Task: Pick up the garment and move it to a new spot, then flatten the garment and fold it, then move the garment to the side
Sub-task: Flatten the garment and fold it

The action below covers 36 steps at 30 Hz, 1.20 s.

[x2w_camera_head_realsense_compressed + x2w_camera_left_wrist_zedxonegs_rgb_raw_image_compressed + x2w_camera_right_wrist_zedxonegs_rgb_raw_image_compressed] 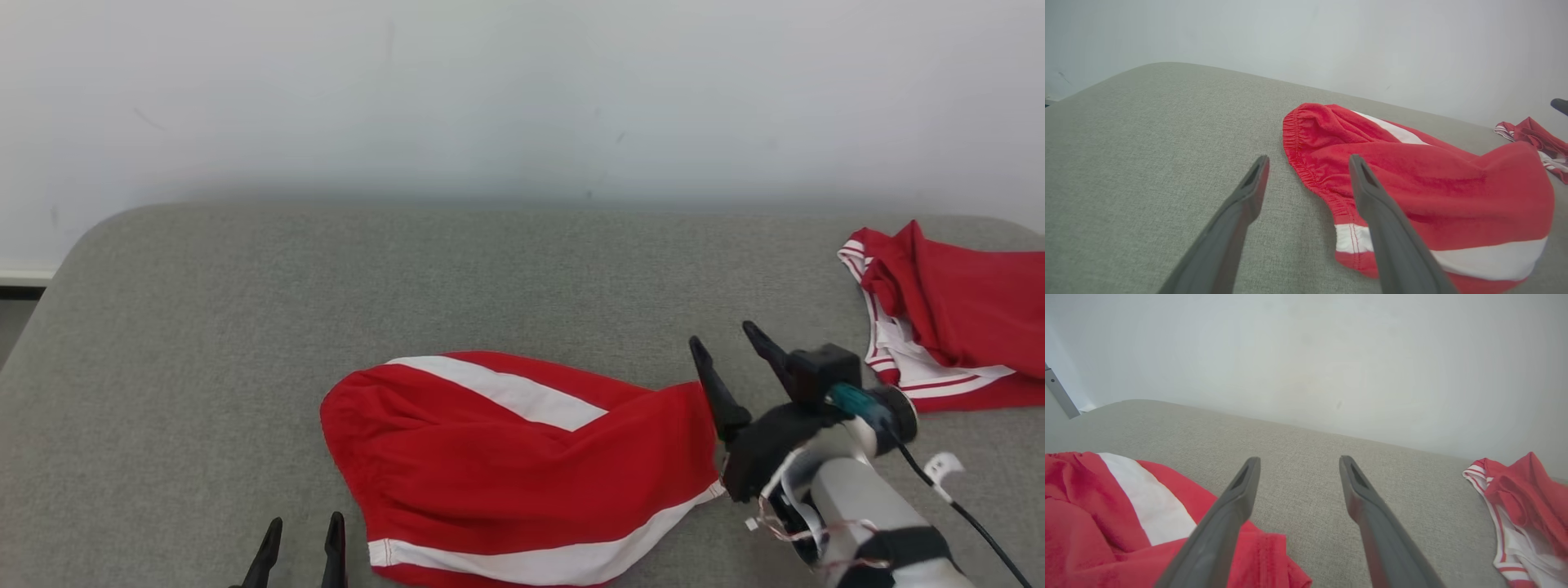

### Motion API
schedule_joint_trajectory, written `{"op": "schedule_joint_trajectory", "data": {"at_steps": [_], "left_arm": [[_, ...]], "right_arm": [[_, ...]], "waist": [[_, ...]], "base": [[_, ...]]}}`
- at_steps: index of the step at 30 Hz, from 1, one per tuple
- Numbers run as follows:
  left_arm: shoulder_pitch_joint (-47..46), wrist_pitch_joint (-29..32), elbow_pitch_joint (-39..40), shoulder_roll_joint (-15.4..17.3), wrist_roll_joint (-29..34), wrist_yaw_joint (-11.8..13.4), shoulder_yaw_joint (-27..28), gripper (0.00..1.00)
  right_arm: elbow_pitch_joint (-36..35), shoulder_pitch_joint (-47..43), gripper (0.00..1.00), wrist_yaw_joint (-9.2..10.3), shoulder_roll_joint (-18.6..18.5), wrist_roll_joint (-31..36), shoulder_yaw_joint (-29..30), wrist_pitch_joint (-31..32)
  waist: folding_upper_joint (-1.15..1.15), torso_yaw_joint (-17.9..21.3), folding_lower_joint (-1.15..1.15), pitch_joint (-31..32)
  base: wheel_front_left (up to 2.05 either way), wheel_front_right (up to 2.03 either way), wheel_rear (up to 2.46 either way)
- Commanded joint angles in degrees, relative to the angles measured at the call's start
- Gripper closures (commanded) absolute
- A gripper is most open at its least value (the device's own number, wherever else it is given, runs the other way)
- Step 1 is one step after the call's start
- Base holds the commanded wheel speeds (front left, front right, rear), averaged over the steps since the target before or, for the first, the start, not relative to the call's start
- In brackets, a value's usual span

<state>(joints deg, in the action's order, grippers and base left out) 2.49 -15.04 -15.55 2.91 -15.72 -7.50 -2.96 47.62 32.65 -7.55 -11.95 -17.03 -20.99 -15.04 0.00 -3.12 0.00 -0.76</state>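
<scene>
Nearest, the left gripper [304, 523] is spread and empty beside the red shorts [506, 457], which lie rumpled on the near tabletop [326, 269]. The right gripper [722, 335], also spread and empty, sits at their right hem. Pinching only one layer could drag wrinkles in; another red garment [963, 318] lies farther right

**Red and white garments on grey fabric**

Shorts [522, 465]: bright red, with one broad white stripe across the upper side and another white band along the lower edge. The waistband is red too.
Second garment [955, 318]: deeper red, white trim crossed by thin red lines.
Table [245, 327]: light grey woven fabric with a fine fleck.
Wall [522, 98]: plain off-white, a few faint dark marks.
Left end effector [304, 523] and right end effector [722, 335]: matte dark grey to black fingers.
Right forearm [857, 498]: pale grey-white with a black band and a teal plug [853, 403].
</scene>
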Motion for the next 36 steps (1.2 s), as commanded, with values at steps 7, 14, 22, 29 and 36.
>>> {"op": "schedule_joint_trajectory", "data": {"at_steps": [7, 14, 22, 29, 36], "left_arm": [[1.6, -0.1, 0.5, 0.1, 0.7, 0.0, 0.0, 0.0], [3.4, -0.1, -0.7, 1.4, -0.4, 0.0, -0.7, 0.0], [2.2, -0.1, -5.0, 3.5, -2.5, 0.0, -4.7, 0.0], [-0.7, -0.1, -8.9, 5.1, -4.2, 0.0, -8.2, 0.0], [-5.0, -0.1, -13.7, 6.3, -6.9, 0.0, -12.6, 0.0]], "right_arm": [[-10.4, -12.2, 0.0, 0.16, -2.4, 2.3, 4.4, -0.1], [-14.5, -22.1, 0.0, 0.16, -1.5, 2.4, 5.3, -0.1], [-11.3, -23.3, 0.0, 0.16, -0.7, 4.3, 3.2, -0.1], [-6.4, -19.6, 0.0, 0.16, -0.4, 4.9, 1.2, -0.1], [-2.1, -16.0, 0.0, 0.16, -0.6, 3.8, -1.0, -0.1]], "waist": [[0.0, 1.4, 0.0, 0.9], [0.0, 1.6, 0.0, 1.1], [0.0, 1.6, 0.0, 1.2], [0.0, 1.4, 0.0, 1.0], [0.0, 0.9, 0.0, 0.1]], "base": [[0.0, 0.0, 0.0], [0.0, 0.0, 0.0], [0.0, 0.0, 0.0], [0.0, 0.0, 0.0], [0.0, 0.0, 0.0]]}}
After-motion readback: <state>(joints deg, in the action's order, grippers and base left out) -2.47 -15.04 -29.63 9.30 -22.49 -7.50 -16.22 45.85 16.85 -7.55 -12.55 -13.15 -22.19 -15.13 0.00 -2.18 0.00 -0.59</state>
